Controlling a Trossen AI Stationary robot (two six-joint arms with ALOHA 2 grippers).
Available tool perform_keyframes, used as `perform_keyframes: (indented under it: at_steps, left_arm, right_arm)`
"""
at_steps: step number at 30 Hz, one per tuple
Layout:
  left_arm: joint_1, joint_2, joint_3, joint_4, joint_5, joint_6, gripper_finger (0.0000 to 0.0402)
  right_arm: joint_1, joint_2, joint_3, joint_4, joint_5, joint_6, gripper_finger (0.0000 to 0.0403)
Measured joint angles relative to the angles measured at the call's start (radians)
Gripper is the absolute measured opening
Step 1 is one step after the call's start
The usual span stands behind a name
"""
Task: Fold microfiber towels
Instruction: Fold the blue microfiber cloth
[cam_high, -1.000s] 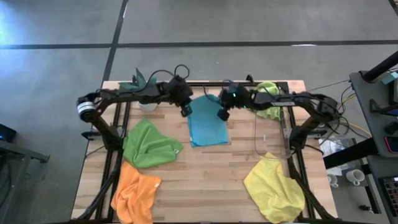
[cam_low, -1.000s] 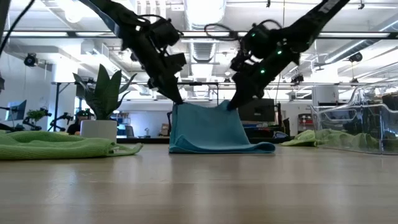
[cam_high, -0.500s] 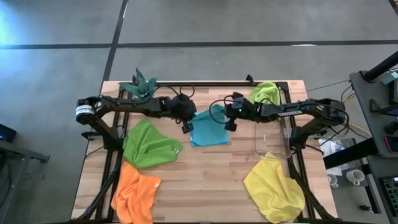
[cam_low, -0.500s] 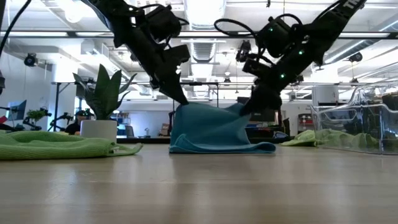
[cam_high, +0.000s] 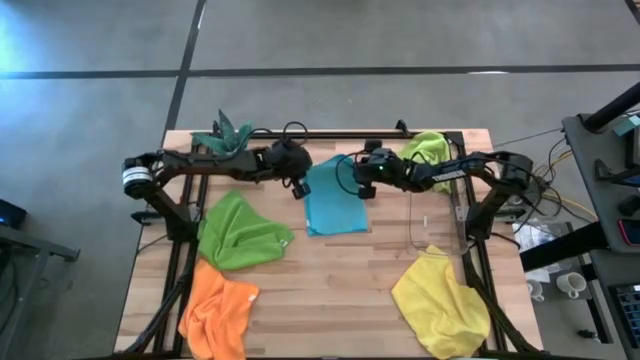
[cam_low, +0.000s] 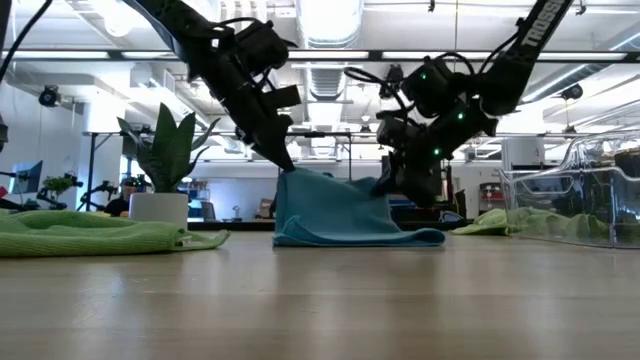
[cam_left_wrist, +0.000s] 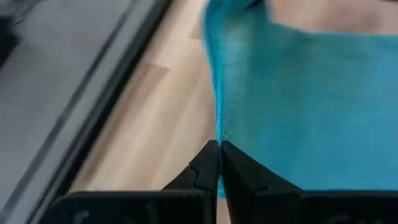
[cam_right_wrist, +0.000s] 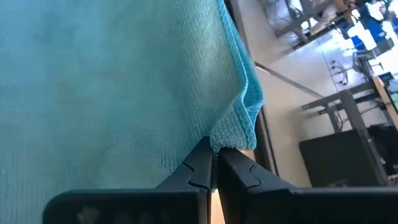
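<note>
Progress on the folding task appears early: from left to right across the table (cam_high: 330, 280), the orange towel (cam_high: 218, 310) and the darker green towel (cam_high: 240, 232) lie crumpled and unfolded at the left, the blue towel (cam_high: 333, 198) sits at the middle under both arms, and the lime green towel (cam_high: 430, 150) and the yellow towel (cam_high: 440, 302) lie rumpled at the right, the lime green one at the far edge beside the clear bin (cam_low: 575, 195). Only the blue towel is in hand, and its fold is judged unfinished, since in the low view its far edge is raised off the table while its near edge rests flat. Left end effector (cam_high: 297, 190) is pinched fully closed on the towel's left far corner, the cloth edge caught between its fingertips (cam_left_wrist: 208, 158). Right end effector (cam_high: 365, 189) is likewise clamped shut on the right far corner. Four towels remain untouched. Compared with a second ago, the right end effector has dropped lower, so the raised edge now slopes down toward the right, while the blue towel shows about as long from above.
</note>
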Motion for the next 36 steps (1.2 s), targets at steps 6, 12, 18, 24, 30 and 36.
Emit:
perform_keyframes:
  at_steps: [6,12,18,24,30,36]
  left_arm:
    - [-0.016,-0.002,0.000,-0.004,0.108,0.045,0.0000]
    - [-0.041,-0.003,-0.003,-0.027,0.232,0.107,0.0000]
    - [-0.047,-0.003,-0.014,-0.073,0.326,0.149,0.0000]
    - [-0.079,0.016,-0.015,-0.084,0.414,0.147,0.0000]
    - [-0.115,0.042,-0.016,-0.088,0.414,0.129,0.0000]
    - [-0.152,0.039,-0.014,-0.089,0.414,0.115,0.0000]
  right_arm:
    - [0.040,-0.064,-0.020,-0.054,-0.002,-0.029,0.0009]
    - [0.105,-0.180,-0.082,-0.125,-0.003,-0.022,0.0009]
    - [0.186,-0.214,-0.138,-0.162,-0.017,0.115,0.0009]
    - [0.263,-0.215,-0.145,-0.244,-0.015,0.143,0.0009]
    - [0.307,-0.216,-0.142,-0.255,0.083,0.035,0.0012]
    - [0.347,-0.264,-0.142,-0.310,0.145,-0.013,0.0012]
